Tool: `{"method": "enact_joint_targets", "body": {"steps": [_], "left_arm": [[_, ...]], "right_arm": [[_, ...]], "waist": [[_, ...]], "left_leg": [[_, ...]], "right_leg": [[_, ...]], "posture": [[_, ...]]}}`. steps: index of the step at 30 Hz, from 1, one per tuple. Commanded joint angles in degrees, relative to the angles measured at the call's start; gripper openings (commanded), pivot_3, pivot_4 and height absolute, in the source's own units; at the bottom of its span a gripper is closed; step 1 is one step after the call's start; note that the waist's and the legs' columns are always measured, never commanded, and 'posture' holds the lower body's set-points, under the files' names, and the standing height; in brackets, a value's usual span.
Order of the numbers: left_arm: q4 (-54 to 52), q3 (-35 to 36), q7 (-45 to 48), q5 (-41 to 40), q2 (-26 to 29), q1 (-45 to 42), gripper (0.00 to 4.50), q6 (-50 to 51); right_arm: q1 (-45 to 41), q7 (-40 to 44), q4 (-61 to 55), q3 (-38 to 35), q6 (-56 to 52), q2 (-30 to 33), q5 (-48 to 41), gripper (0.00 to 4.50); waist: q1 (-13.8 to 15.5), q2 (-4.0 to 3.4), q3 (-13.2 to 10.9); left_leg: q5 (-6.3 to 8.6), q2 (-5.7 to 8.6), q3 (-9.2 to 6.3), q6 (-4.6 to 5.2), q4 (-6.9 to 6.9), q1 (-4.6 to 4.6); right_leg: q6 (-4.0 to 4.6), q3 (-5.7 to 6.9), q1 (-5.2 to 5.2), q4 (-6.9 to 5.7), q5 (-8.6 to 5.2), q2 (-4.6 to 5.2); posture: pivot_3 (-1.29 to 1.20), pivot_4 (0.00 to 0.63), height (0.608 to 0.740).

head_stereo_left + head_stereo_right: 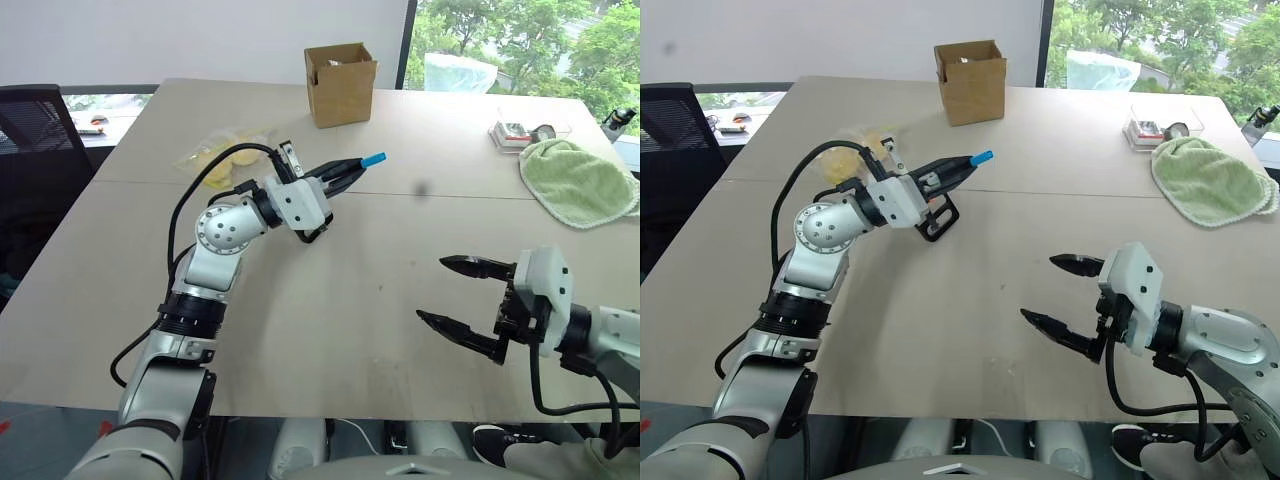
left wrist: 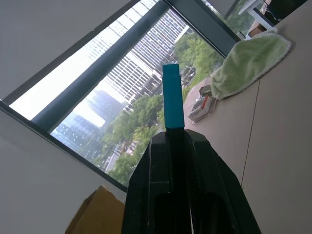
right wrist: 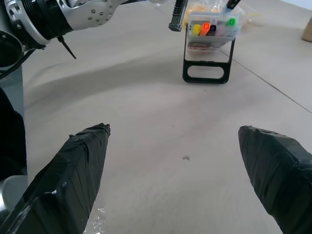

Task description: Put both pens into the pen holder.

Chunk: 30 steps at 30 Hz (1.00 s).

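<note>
Your left gripper (image 1: 345, 172) is clamped on the blue-ended pen (image 1: 372, 159), fingers tight along the dark barrel so that just the light blue tip sticks out past them; the pen lies nearly level and points away across the table (image 1: 330, 330), not yet tipped nose-down for insertion. The pen holder (image 3: 208, 46) stands upright on its black frame directly under that hand, close beside the wrist, with orange, dark and green marker tips showing at its clear side; so the carry is short and what remains, I judge, is mainly turning the pen over the opening. Your right gripper (image 1: 460, 297) hangs empty above the near table, jaws spread wide, well apart from the holder; it looks parked, ready for the second pen; you cannot place the pink-ended pen with any certainty from here. The cardboard box (image 1: 341, 83) and green cloth (image 1: 580, 180) sit far off, no obstacle.
</note>
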<state>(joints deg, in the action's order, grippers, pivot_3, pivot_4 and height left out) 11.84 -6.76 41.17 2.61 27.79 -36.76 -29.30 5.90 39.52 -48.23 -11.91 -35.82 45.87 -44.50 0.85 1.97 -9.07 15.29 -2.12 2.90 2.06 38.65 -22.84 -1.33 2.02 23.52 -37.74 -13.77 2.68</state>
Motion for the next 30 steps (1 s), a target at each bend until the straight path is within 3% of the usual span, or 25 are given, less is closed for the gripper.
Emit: {"method": "enact_joint_targets", "body": {"steps": [1, 9, 13, 16, 17, 20, 23, 26, 30], "left_arm": [[1.18, 1.30, -1.49, 0.45, 1.37, 0.60, 0.05, -2.58], [10.47, 0.98, -4.04, 3.23, 3.20, -1.21, 0.05, -7.99], [10.61, 1.64, -3.26, 0.84, 3.65, -0.99, 1.66, -8.12], [3.05, 1.97, -2.12, -3.40, 3.55, 0.53, 2.98, -6.60], [-3.35, 1.71, -0.23, -8.53, 3.60, 2.23, 3.44, -1.36], [-17.67, 1.59, 1.86, -20.47, 4.38, 6.68, 3.44, 14.26], [-32.73, 3.43, -0.62, -38.80, 9.79, 16.99, 3.44, 37.96], [-38.55, 5.85, -1.70, -44.05, 14.60, 23.47, 3.44, 49.02], [-44.54, 15.60, -4.18, -50.17, 18.80, 38.92, 3.44, 57.90]], "right_arm": [[-0.78, 0.26, -2.26, -2.60, 2.36, -0.46, -1.80, 4.50], [-3.49, -1.36, -2.98, -3.98, 3.85, -2.02, -5.52, 4.50], [-3.44, -1.83, -3.03, -4.48, 3.94, -1.80, -6.31, 4.50], [-2.99, -2.08, -3.14, -4.69, 3.85, -1.50, -6.35, 4.50], [-2.62, -2.32, -3.09, -4.87, 3.56, -1.28, -6.20, 4.50], [-1.64, -2.47, -2.71, -5.08, 3.33, -0.83, -5.37, 4.50], [0.87, -3.84, 0.26, -3.51, 2.40, -0.11, -0.35, 4.50], [3.09, -5.43, 1.19, -3.96, -1.54, 0.52, -2.26, 4.50], [10.51, -6.03, 2.94, -6.85, 1.11, -0.07, 5.53, 4.50]], "waist": [[-0.02, 0.00, 0.00], [0.05, 0.00, 0.00], [-0.01, 0.00, 0.00], [-0.01, 0.00, 0.00], [0.00, 0.00, 0.00], [-0.07, -0.01, 0.00], [-0.83, -0.04, 0.05], [-1.03, -0.12, 0.00], [-0.97, -0.13, 0.01]], "left_leg": [[0.00, 0.00, 0.00, 0.00, 0.00, 0.00], [0.00, 0.00, 0.00, 0.00, 0.00, 0.00], [0.00, 0.00, 0.00, 0.00, 0.00, -0.01], [0.00, -0.01, -0.01, 0.00, 0.00, -0.03], [0.00, -0.01, -0.01, 0.00, 0.00, -0.04], [-0.01, -0.03, -0.01, -0.01, 0.00, -0.03], [-0.01, -0.08, -0.02, -0.03, -0.02, 0.01], [-0.02, -0.10, -0.10, -0.07, -0.08, 0.14], [-0.06, -0.11, -0.15, -0.13, -0.10, 0.24]], "right_leg": [[-0.01, 0.00, 0.00, 0.00, 0.01, 0.00], [-0.03, 0.14, 0.00, 0.01, 0.02, 0.01], [-0.03, 0.18, 0.00, 0.02, 0.02, 0.01], [-0.03, 0.16, 0.00, 0.02, 0.02, 0.03], [-0.03, 0.13, 0.00, 0.02, 0.02, 0.04], [-0.03, 0.04, -0.01, -0.02, 0.02, 0.13], [-0.03, -0.03, -0.01, -0.03, 0.02, 0.16], [-0.03, -0.03, -0.02, -0.09, 0.00, 0.26], [-0.20, 0.01, -0.07, -0.12, -0.12, 0.03]], "posture": [[0.00, 0.150, 0.740], [0.00, 0.150, 0.740], [0.00, 0.150, 0.740], [0.00, 0.150, 0.740], [0.00, 0.150, 0.740], [0.00, 0.150, 0.740], [0.00, 0.150, 0.740], [0.00, 0.150, 0.740], [0.00, 0.150, 0.740]]}}
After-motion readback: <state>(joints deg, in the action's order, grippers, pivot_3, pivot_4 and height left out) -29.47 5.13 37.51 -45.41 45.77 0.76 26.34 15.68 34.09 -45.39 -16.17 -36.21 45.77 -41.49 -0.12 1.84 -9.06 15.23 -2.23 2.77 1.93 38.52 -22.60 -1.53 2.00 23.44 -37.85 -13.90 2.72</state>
